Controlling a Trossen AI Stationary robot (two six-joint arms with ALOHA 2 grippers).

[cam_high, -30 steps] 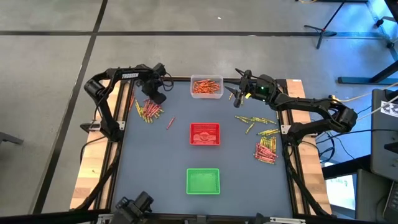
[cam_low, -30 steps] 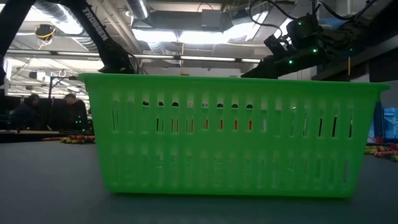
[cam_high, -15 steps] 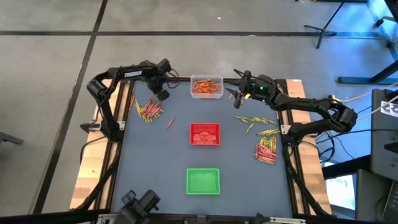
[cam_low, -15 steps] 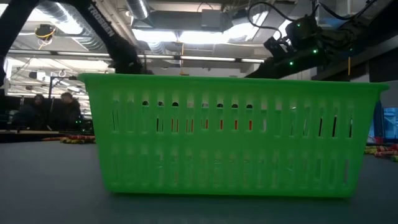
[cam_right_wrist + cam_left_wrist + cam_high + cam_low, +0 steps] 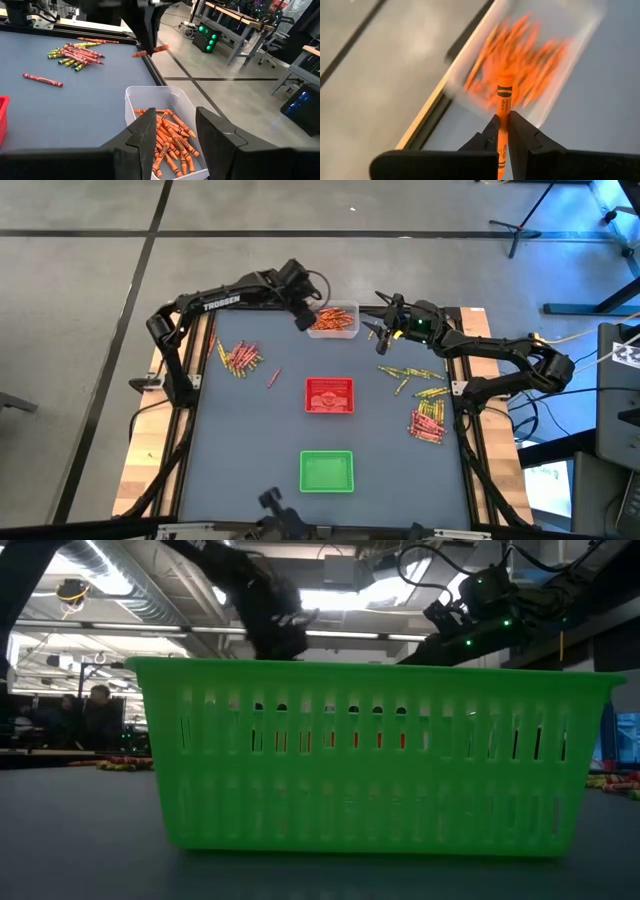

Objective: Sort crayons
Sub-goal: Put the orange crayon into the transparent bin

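My left gripper (image 5: 303, 320) hangs over the left rim of the clear tray (image 5: 332, 319), shut on one orange crayon (image 5: 503, 100). That tray, at the table's far edge, holds several orange crayons (image 5: 167, 135). My right gripper (image 5: 175, 135) stands open just right of the tray, with nothing between its fingers. Loose crayons lie in a heap at the far left (image 5: 238, 358), with one red crayon (image 5: 272, 378) apart from it. More crayons lie scattered (image 5: 410, 373) and heaped (image 5: 428, 423) on the right. My left gripper pinches the orange crayon about its middle (image 5: 502, 125) between its two fingers (image 5: 490, 136), slanting down from above. Both ends stick out past the fingers. The crayon (image 5: 150, 50) lies roughly level, lifted clear above the table's far edge beside the clear tray.
A red tray (image 5: 329, 395) sits at the table's middle and a green tray (image 5: 326, 471) nearer the front; the green tray (image 5: 370, 755) fills the low view. People sit in the room behind (image 5: 90, 715). Bare grey tabletop lies between the trays and the heaps.
My left gripper has risen from the crayon heap at the far left. It has swung toward the table's right, to the clear tray. It has tipped from pointing steeply down to a slant.
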